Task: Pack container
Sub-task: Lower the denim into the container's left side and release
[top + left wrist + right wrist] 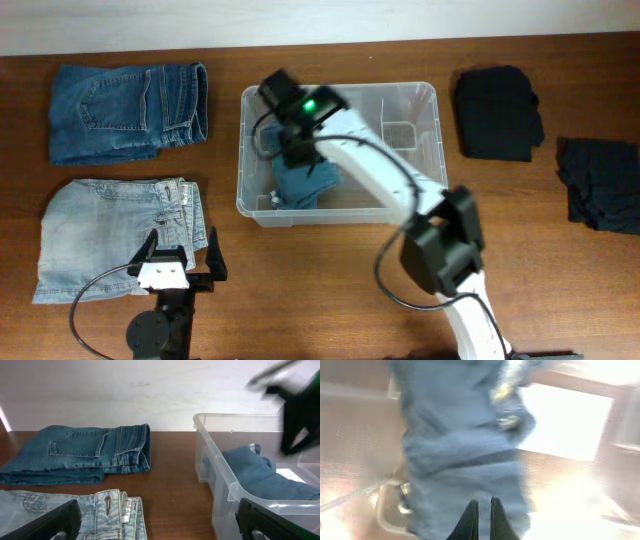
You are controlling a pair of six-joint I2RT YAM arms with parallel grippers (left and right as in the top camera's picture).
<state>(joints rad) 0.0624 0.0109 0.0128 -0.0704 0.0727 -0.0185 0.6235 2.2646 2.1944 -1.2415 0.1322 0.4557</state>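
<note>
Right gripper [481, 521], fingers nearly pressed together, above folded blue jeans [300, 186] at left end of container [428, 92]. Left gripper [180, 262] spread wide, near front edge of table [300, 285].

Desk [330, 270], items by position:
- Container [380, 100]: centre, toward the far edge.
- Jeans in the container [300, 185]: folded, in its left half, against the near wall.
- Right pincer [481, 515]: inside the container, directly over those jeans.
- Far-left jeans [125, 98]: folded, left of the container, apart from it.
- Near-left jeans [115, 235]: folded, in front of the far-left jeans.
- Left pincer [181, 243]: near edge, over the right end of the near-left jeans.
- Folded garment [497, 112]: just right of the container.
- Second garment [600, 185]: further right and nearer, at the right edge.
</note>
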